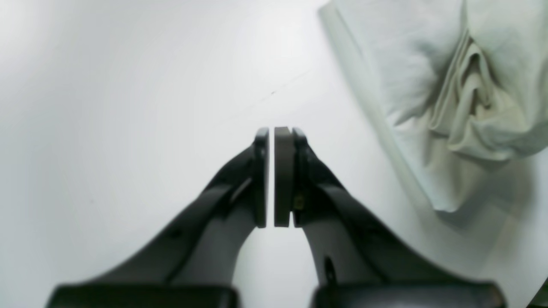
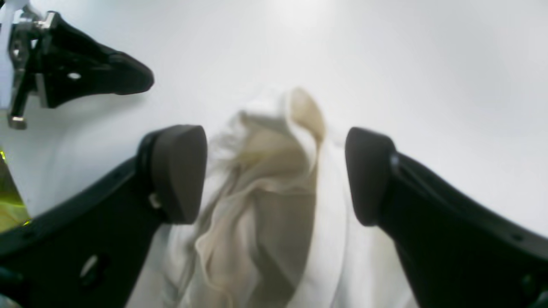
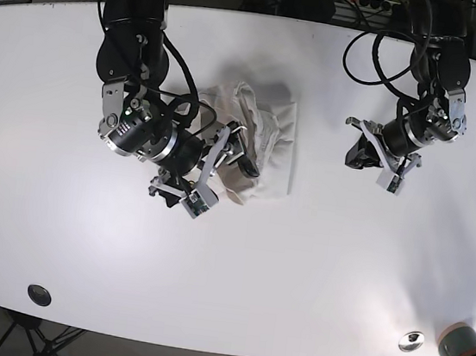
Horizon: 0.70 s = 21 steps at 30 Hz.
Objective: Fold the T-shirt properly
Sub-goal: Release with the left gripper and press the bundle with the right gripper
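Cloth first: the T-shirt [image 3: 255, 141] lies bunched near the middle of the white worktop [image 3: 297, 263], toward the far side, a crumpled heap with raised folds and not yet laid out flat. In the base view its bulk runs roughly from the far edge toward the near edge, with a straight hem along the side facing the left arm.

Directly over its near-left corner hangs the right claw [image 2: 276, 175], pads [image 2: 177, 173] spread wide with a ridge of wrinkled fabric between them in the wrist view; nothing is pinched, and I cannot tell whether the pads touch the cloth. This arm is plainly the nearer one, practically on top of the shirt.

Well apart, across bare worktop, sits the left claw [image 1: 272, 177], its pads almost pressed together with only a thin slit between them and holding nothing. From it, the shirt lies ahead and off to the right, the hem running diagonally away in its wrist view.

Judging by this, any next grasp falls to the right arm; the left must cross open worktop before it can help spread the cloth.
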### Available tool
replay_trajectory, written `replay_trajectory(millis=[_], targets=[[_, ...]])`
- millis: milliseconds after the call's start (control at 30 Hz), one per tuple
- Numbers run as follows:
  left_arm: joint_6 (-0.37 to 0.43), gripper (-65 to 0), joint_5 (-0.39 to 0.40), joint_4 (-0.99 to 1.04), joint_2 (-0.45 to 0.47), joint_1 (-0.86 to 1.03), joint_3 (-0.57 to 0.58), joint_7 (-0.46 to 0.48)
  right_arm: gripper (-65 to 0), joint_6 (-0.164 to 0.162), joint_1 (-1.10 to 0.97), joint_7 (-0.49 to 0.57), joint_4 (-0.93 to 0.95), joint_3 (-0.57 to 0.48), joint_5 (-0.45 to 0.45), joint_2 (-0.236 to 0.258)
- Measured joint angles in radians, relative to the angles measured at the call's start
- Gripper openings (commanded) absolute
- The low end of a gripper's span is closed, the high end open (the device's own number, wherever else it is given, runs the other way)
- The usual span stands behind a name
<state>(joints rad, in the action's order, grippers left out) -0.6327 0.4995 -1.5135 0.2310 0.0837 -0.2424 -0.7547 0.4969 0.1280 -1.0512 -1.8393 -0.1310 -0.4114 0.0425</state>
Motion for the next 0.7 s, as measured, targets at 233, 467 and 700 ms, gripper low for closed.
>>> replay_trajectory(millis=[233, 467, 700], targets=[[-0.001, -65.0, 0.002, 0.000, -0.008, 0.005, 0.004, 0.000, -17.0, -0.001, -0.027, -0.007, 0.092, 0.004, 0.016, -0.011], [-0.001, -65.0, 0.001, -0.001, -0.003, 0.010, 0.002, 0.000, -17.0, -0.002, -0.023, 0.042, 0.203, -0.009, 0.016, -0.095], [-0.001, -65.0, -0.002, -0.002, -0.003, 0.013, -0.002, 0.000, -33.3, -0.009, 0.056, 0.161, 0.382, -0.121, 0.019, -0.158]])
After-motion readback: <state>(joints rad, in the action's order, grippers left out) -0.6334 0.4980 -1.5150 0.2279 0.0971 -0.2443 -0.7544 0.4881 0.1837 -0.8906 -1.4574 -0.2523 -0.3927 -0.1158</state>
